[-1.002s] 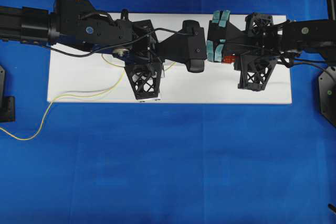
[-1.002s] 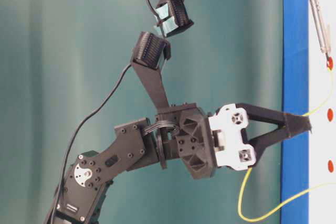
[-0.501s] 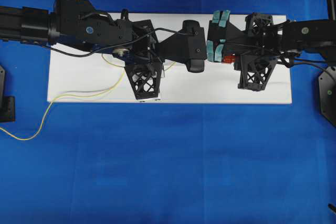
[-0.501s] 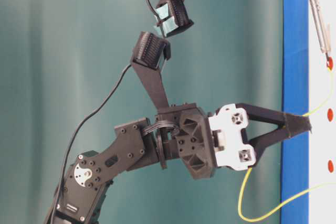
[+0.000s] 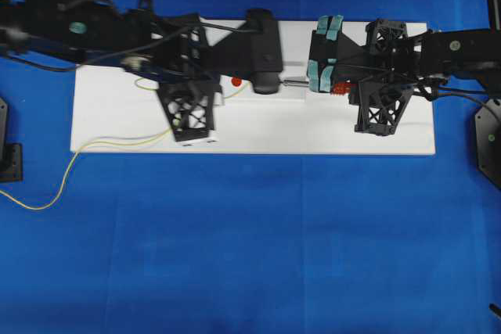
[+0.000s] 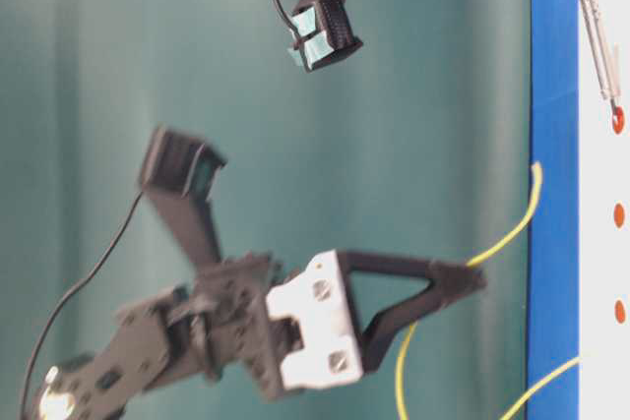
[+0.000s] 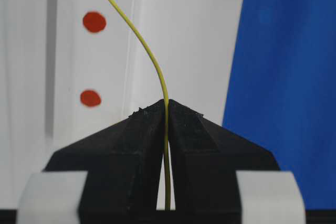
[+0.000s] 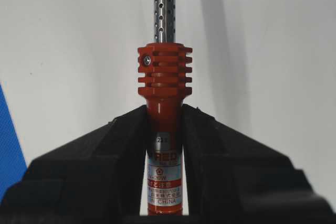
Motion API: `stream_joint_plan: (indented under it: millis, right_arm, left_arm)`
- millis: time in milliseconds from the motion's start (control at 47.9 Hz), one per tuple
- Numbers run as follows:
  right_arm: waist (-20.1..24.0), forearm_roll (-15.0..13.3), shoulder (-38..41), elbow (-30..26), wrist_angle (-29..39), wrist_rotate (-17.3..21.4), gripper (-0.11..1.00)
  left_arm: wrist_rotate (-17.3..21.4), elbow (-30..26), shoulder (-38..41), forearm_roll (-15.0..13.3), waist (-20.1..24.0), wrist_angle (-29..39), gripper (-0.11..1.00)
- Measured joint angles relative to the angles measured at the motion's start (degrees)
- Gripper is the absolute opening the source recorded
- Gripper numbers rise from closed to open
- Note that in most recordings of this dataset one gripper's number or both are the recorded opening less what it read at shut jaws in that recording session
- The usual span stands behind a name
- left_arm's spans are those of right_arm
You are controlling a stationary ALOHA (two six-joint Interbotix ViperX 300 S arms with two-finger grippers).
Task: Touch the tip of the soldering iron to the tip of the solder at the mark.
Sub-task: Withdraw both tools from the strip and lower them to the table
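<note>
My left gripper (image 7: 167,111) pinches the solder (image 7: 152,59), lifted off the white board (image 5: 117,115); its free end bows toward the red marks (image 7: 94,22). It looks thin and floppy, so I'd hold it close to the tip. My right gripper (image 8: 164,114) clamps the iron (image 8: 164,69) by its stiff handle, tip (image 6: 616,115) at a mark.

Blue tabletop (image 5: 250,256) (teal backdrop (image 6: 118,66)).
</note>
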Motion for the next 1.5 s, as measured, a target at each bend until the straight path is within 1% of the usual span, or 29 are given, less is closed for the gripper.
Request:
stream_joint_plan:
  millis: [125,334,480,626,751,856,1043,1148,1210,1273,1398,1503]
  right_arm:
    - [0.0,-0.1,0.0,0.0,-0.4,0.0,0.06]
    - [0.0,-0.1,-0.9,0.1,-0.6,0.0,0.06]
    - [0.0,-0.3,-5.9,0.4,-0.6,0.1,0.06]
    - [0.0,-0.4,-12.8,3.4,-0.7,0.5,0.06]
    - [0.0,-0.4,-19.1,6.9,-1.8,2.0,0.06]
    - [0.0,-0.4,-22.6,9.1,-3.8,3.3,0.06]
    - [0.0,-0.4,-23.0,10.2,-5.7,4.9,0.06]
    - [0.1,0.3,-22.9,10.2,-6.5,6.7,0.06]
    - [1.1,0.9,-23.3,10.2,-7.3,8.1,0.06]
    - [3.4,1.2,-23.6,10.2,-8.4,9.0,0.06]
    - [9.7,1.4,-24.1,10.2,-11.2,11.0,0.06]
    - [14.8,1.4,-23.8,10.2,-13.9,12.7,0.06]
  left_arm:
    - [-0.3,2.4,-3.2,0.0,0.0,-1.1,0.01]
    - [-0.3,4.1,-4.4,0.0,-0.1,-2.0,0.01]
    - [-0.1,5.2,-5.3,0.0,-0.2,-2.2,0.01]
    - [-0.4,7.2,-7.1,0.0,-0.3,-3.3,0.01]
    - [-0.4,9.4,-9.1,0.0,-0.3,-5.0,0.01]
    - [-0.4,11.4,-10.3,0.0,-0.2,-7.5,0.01]
    - [-0.4,13.4,-11.8,-0.1,-0.3,-10.6,0.01]
    - [-1.8,13.5,-12.2,-0.1,-1.1,-11.1,0.01]
    - [-3.5,13.6,-12.6,-0.1,-2.5,-11.3,0.01]
    - [-5.1,13.7,-13.1,-0.1,-4.7,-11.6,0.01]
    - [-8.1,15.1,-14.2,-0.2,-9.1,-13.4,0.01]
    - [-10.5,17.6,-15.6,-0.2,-13.0,-17.1,0.01]
